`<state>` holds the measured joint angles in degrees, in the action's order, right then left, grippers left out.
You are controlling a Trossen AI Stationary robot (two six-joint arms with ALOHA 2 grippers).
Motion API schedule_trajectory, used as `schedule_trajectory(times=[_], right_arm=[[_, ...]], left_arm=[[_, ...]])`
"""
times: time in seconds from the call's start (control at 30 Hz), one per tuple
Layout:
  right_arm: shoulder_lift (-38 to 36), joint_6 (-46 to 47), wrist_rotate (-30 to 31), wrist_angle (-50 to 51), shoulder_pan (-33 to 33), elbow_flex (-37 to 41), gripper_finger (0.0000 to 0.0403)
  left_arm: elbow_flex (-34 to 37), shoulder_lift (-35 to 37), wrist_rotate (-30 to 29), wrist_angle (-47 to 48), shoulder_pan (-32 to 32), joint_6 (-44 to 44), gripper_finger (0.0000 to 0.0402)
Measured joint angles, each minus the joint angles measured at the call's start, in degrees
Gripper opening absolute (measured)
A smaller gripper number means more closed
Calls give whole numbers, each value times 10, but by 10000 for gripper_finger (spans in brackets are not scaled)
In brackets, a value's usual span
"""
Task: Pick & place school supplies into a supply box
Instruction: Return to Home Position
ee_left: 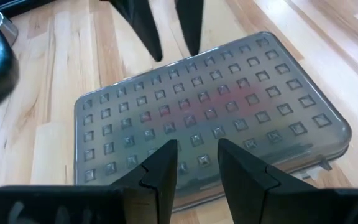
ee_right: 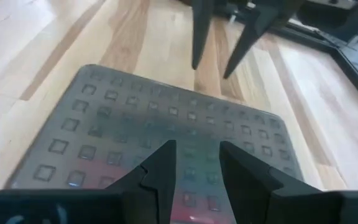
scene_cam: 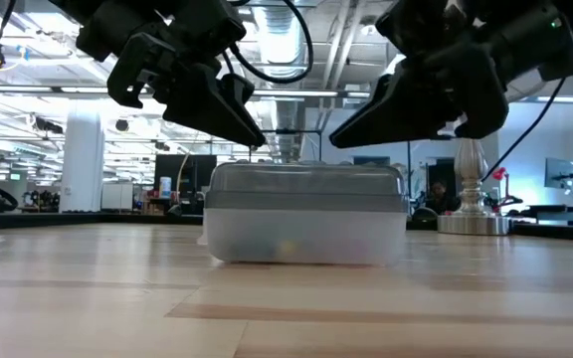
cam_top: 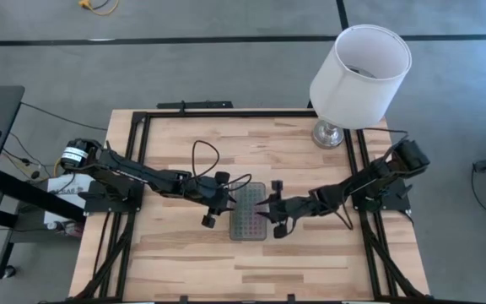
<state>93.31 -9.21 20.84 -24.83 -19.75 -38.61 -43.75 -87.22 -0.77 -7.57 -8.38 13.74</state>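
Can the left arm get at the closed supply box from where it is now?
Probably yes. The left gripper hangs open just above its side of the supply box, nothing between them; the right gripper hovers over the opposite side, out of the way.

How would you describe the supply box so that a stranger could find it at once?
Look at the wooden table with the white lamp at one corner. At the table's middle, between the left gripper and the right gripper, lies the supply box. It is the only case there: closed, with a grey translucent lid covered in small squares.
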Motion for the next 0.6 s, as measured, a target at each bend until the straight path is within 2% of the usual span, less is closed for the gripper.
schedule_trajectory(times=[0.17,0.27,0.33,0.47,0.53,0.6], right_arm=[[-17,9,10,48,-2,0,120],[-30,1,14,60,-8,0,120],[-44,-25,15,51,-13,0,120],[-97,-74,15,43,-14,-1,120],[-131,-84,18,44,-11,-1,120],[-167,-87,28,45,-7,-1,120]], left_arm=[[0,5,-2,9,-6,-9,112],[1,34,-18,1,-22,-6,112],[1,70,-74,0,-37,7,112],[1,164,-225,9,-72,34,112],[0,213,-260,16,-86,44,112],[0,263,-259,31,-101,55,112]])
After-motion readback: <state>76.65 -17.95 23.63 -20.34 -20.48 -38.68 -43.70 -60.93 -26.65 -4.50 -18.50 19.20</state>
